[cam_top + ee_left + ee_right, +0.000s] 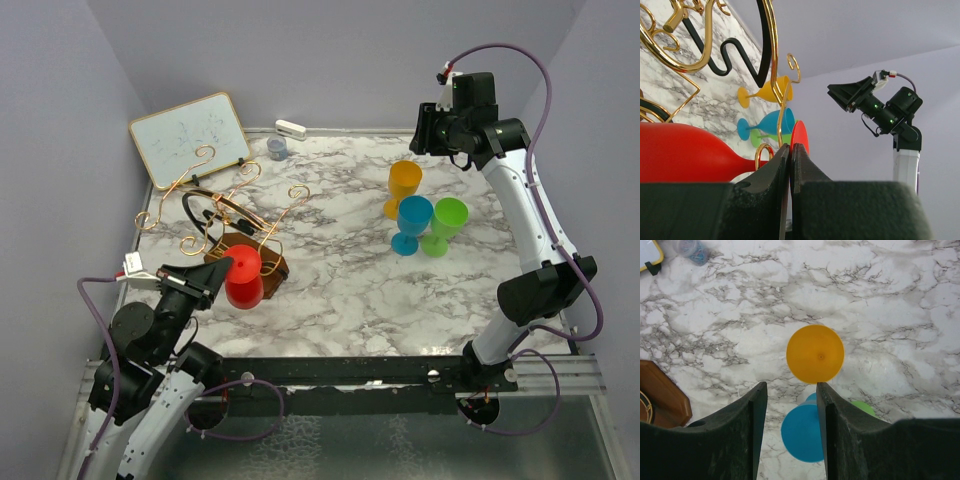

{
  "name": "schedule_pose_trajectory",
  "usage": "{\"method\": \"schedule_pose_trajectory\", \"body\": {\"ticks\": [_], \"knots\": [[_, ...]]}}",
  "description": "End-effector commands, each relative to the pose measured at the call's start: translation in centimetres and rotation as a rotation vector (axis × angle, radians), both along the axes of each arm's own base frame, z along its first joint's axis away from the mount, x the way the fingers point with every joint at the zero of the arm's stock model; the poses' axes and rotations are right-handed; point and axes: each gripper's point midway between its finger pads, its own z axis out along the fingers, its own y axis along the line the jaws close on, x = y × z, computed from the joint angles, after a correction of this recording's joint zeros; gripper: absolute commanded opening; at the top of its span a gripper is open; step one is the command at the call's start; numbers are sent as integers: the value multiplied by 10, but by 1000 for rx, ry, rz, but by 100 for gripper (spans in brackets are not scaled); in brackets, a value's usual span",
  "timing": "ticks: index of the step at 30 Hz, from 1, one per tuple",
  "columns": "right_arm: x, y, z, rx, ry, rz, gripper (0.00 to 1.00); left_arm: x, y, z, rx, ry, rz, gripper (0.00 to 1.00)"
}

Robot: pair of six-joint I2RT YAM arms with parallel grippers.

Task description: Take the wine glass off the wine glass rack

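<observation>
The wine glass rack [230, 205] is gold curled wire on a dark brown wooden base [272, 268], at the table's left. A red wine glass [243, 278] hangs upside down at the rack's near side, its stem beside a gold hook. My left gripper [205, 283] is shut on the glass's flat red foot [801, 135]; the red bowl [685, 152] fills the left of the left wrist view, with gold wire [772, 60] above. My right gripper [430, 128] is open and empty, high over the orange glass [815, 353].
Orange [404, 185], blue [412, 224] and green [445, 225] glasses stand together at the right. A whiteboard [190, 137] leans at the back left, with a white eraser [290, 129] and a small blue-grey cup [277, 148] beside it. A black curled wire [205, 205] sits in the rack.
</observation>
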Motion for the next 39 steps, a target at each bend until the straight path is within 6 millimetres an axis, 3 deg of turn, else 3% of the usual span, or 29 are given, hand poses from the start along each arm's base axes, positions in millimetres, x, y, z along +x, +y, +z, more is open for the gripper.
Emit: {"method": "schedule_pose_trajectory", "body": {"ticks": [1, 31, 39], "knots": [[-2, 4, 16, 14, -55, 20, 44, -5, -10, 15, -18, -38, -63, 0], [-1, 4, 16, 13, -56, 15, 43, -17, -14, 16, -28, -34, -111, 0], [-1, 5, 17, 20, -58, 21, 43, -6, -18, 15, -11, -40, -109, 0]]}}
